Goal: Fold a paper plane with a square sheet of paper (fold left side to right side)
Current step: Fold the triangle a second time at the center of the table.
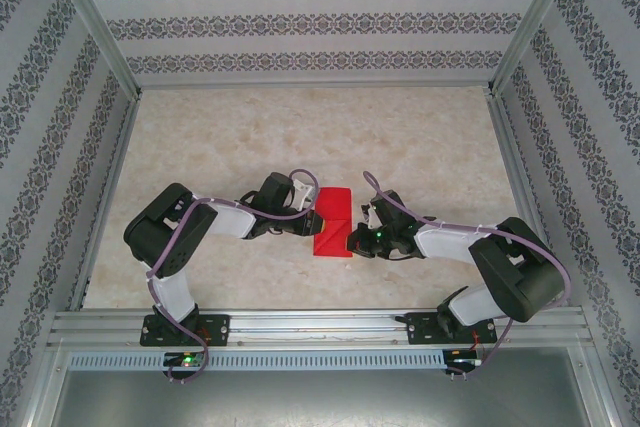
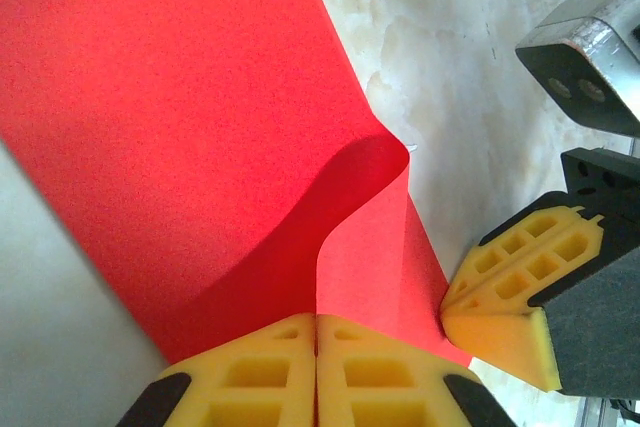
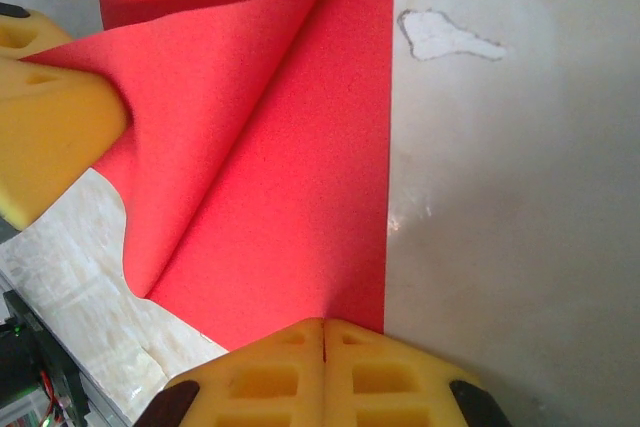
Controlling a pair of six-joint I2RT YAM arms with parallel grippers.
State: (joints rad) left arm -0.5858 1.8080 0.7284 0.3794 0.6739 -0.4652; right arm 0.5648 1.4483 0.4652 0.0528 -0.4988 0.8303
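At left gripper [image 2: 316, 319], pinching lifted left flap of square sheet of paper [image 2: 180, 117]; pinning opposite right edge under closed right gripper [image 3: 323, 325].

Bright, even light across the table [image 1: 300, 127], as you see from above. Wrist views: the square sheet of paper [image 2: 200, 127] shades its own curl; slight glare on the surface.

The body is built of black joints [image 1: 165, 229], white links [image 1: 450, 241] and lilac cables [image 1: 300, 175]. Yellow pocketed pads [image 2: 260, 377] are fitted to the left end effector [image 2: 316, 335] and right end effector [image 3: 323, 339].
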